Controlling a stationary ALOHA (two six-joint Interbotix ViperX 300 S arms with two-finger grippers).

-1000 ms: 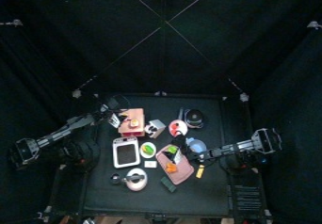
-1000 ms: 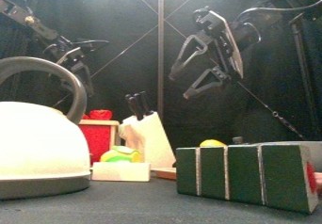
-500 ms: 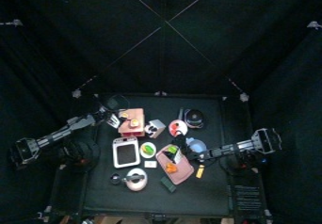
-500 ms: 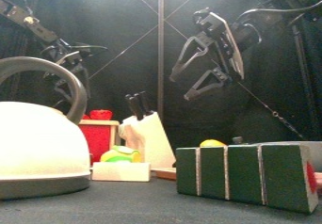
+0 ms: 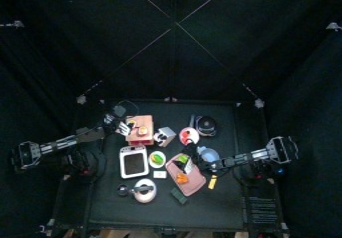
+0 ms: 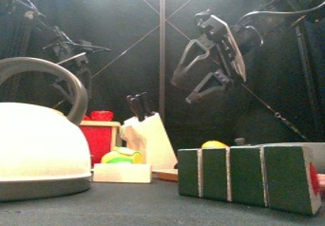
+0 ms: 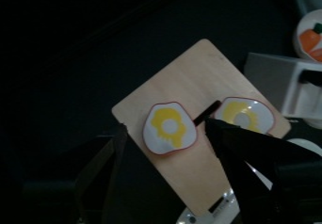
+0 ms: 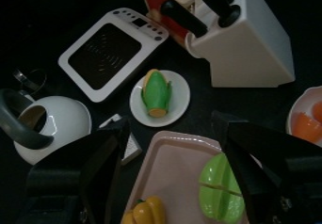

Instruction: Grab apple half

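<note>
Apple half (image 8: pixel 224 184), green, is lying on the pink tray (image 8: pixel 170 171), right under the right hand (image 8: pixel 179 143), which is still hovering with jaws spread. Only the left hand (image 7: pixel 176 136), also spread, is shifting outward, so the grasp is still pending.

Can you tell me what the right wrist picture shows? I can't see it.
The right hand hangs open above a pink tray holding a green apple half. Nearby are corn on a white plate, a white knife block and a kettle.
</note>
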